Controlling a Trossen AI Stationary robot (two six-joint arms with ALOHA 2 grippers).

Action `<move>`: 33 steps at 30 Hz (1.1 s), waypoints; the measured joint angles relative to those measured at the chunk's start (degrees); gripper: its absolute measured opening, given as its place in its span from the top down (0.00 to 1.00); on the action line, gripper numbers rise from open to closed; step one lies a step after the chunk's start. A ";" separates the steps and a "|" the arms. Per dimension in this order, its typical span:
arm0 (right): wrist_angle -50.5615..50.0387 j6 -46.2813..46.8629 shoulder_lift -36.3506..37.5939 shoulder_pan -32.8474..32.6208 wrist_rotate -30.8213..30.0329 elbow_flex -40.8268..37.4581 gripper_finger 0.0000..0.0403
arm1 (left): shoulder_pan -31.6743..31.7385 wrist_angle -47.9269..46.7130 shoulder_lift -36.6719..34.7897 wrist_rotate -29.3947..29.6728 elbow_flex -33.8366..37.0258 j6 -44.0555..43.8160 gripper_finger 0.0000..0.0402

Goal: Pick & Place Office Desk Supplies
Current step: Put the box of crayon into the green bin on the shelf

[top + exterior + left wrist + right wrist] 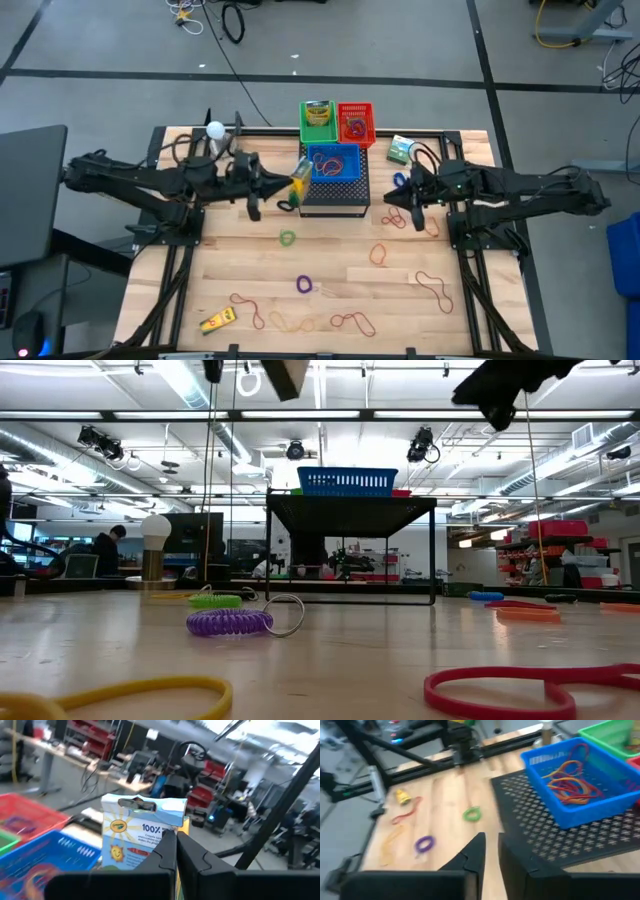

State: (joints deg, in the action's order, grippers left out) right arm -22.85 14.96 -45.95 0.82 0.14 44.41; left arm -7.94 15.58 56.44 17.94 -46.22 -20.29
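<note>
Hanging above table at left edge of black mesh stand (pixel 334 196): small printed yellow-and-blue crayon box (pixel 301 180), upright, long axis vertical. Pinching it, fingers pressed tight on card: left gripper (pixel 288 184). Lying just right and slightly far of box: blue plastic basket (pixel 333 163), holding rubber bands. Hovering at stand's right side, fingers slightly parted, holding nothing: right gripper (pixel 405 207).

Blue basket (pixel 333 163), purple ring (pixel 304 285), green ring (pixel 288 238)
</note>
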 joint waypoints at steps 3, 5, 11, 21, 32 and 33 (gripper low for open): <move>-2.54 4.42 -0.01 -1.60 2.01 2.89 0.80 | -0.80 8.10 4.03 -0.78 0.00 1.98 0.99; -3.68 7.23 -0.01 -3.90 2.58 3.95 0.76 | -1.02 13.93 7.07 -3.03 0.00 3.39 0.99; 9.85 13.23 -2.43 -14.14 -4.15 1.95 0.61 | -1.17 26.57 14.30 -14.60 0.00 3.45 0.99; 46.61 13.66 -18.14 -18.28 -8.08 -0.58 0.38 | -3.10 31.31 16.81 -23.80 0.00 -0.55 0.99; 67.30 12.41 -31.88 -14.84 -1.11 -0.66 0.29 | -3.81 30.94 16.79 -24.42 0.00 -1.14 1.00; 68.93 12.05 -32.54 -14.54 -1.03 -0.66 0.29 | -3.81 31.01 16.79 -24.41 0.00 -1.14 1.00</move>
State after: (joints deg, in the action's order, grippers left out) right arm 46.08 27.01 -78.49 -13.72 -0.89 43.75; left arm -11.75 46.60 73.23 -6.47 -46.22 -21.43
